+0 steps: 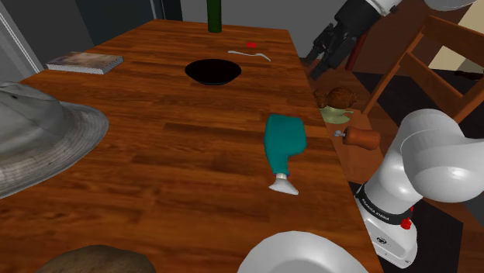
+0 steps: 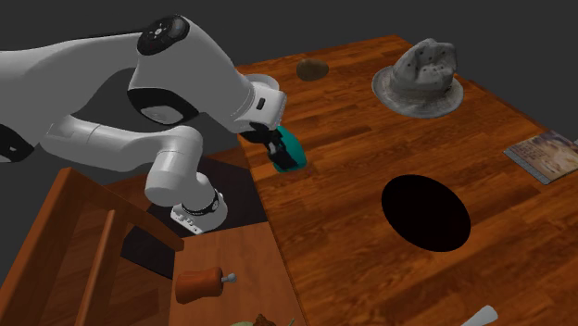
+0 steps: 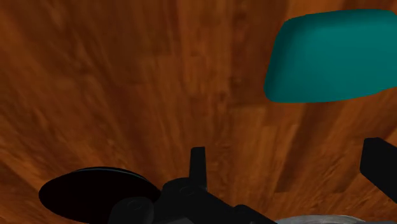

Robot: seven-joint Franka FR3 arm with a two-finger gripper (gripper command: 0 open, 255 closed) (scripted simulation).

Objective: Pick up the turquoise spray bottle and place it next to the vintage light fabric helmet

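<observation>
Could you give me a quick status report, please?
Gripper open, holding nothing. Turquoise spray bottle lying flat on table, untouched. Path to helmet unobstructed; black bowl off to the side.

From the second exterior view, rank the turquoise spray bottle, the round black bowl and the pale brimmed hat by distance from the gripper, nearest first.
1. Turquoise spray bottle, just beside the gripper.
2. Round black bowl, mid-table.
3. Pale brimmed hat, across the table.
</observation>
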